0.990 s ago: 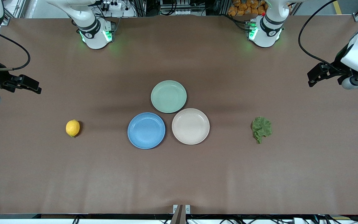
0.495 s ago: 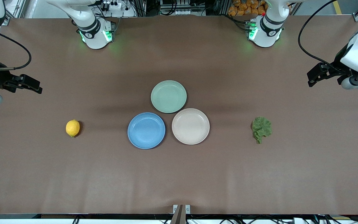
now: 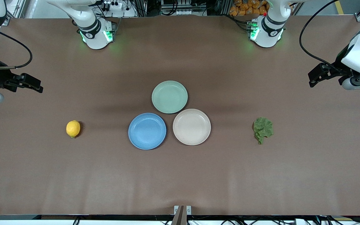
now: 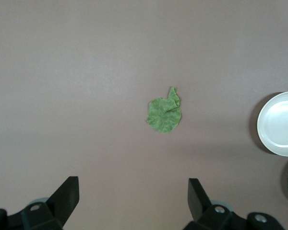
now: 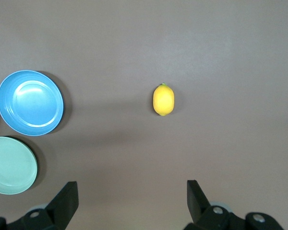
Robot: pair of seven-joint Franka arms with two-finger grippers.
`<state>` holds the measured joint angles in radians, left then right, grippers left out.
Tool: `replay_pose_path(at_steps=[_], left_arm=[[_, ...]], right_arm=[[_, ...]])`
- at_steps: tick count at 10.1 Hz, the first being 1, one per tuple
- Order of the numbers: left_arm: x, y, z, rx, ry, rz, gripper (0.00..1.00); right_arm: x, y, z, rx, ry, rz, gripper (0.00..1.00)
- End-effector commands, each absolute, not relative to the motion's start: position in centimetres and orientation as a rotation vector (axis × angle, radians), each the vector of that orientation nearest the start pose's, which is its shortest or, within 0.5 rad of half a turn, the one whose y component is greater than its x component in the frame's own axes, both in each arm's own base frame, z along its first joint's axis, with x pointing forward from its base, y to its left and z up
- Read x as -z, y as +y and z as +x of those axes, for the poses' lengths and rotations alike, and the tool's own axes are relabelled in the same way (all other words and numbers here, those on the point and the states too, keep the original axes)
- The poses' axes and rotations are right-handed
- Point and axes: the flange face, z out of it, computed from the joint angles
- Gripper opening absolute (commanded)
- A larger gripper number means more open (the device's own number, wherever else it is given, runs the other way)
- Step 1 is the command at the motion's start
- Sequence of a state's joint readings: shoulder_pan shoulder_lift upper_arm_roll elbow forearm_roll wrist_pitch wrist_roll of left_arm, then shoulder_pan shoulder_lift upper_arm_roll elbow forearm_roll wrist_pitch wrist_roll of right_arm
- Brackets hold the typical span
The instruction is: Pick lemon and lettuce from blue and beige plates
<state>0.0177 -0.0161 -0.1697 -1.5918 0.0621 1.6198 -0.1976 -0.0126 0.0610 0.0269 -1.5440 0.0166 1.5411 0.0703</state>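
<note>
While both arms hang high at opposite ends of the matte brown desk (image 3: 180, 175), their fingers are spread wide and grip nothing. The left end effector (image 4: 132, 194) is over bare desk at its own end, the right end effector (image 5: 130, 196) likewise at the other end.

Take the smooth, round, shallow mid-blue plate (image 3: 147, 131) as the landmark. It holds nothing, and the matching pale beige-pink plate (image 3: 192, 127) sits just beside it toward the left arm's end, also bare. A pale mint-green plate (image 3: 169, 97) of the same shape lies farther from the front camera, tucked against the pair.

The small, oval, yellow lemon (image 3: 73, 128) rests on the desk well apart from the blue plate, toward the right arm's end. The wrinkled dark green lettuce leaf (image 3: 263, 129), its short stem end pointing toward the front camera, lies on the desk toward the left arm's end, past the beige plate.
</note>
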Motion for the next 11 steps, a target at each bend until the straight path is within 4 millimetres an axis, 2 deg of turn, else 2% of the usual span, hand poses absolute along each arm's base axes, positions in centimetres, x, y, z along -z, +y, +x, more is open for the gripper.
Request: replay_pose_path(at_steps=[1, 7, 9, 11], left_arm=[[-63.0, -7.8, 54.7, 0.077, -0.031, -3.092, 1.0], [-63.0, -8.3, 54.7, 0.077, -0.022, -3.094, 1.0], [-63.0, -9.7, 54.5, 0.08, -0.008, -3.095, 1.0], [-62.7, -9.8, 54.6, 0.071, -0.003, -3.094, 1.0]], right_arm=[[-60.3, 0.9, 56.0, -0.085, 0.075, -3.118, 1.0], [-60.3, 1.0, 56.0, -0.087, 0.072, -3.116, 1.0], [-60.3, 0.9, 56.0, -0.09, 0.074, -3.116, 1.0], [-60.3, 0.9, 56.0, -0.09, 0.074, -3.116, 1.0]])
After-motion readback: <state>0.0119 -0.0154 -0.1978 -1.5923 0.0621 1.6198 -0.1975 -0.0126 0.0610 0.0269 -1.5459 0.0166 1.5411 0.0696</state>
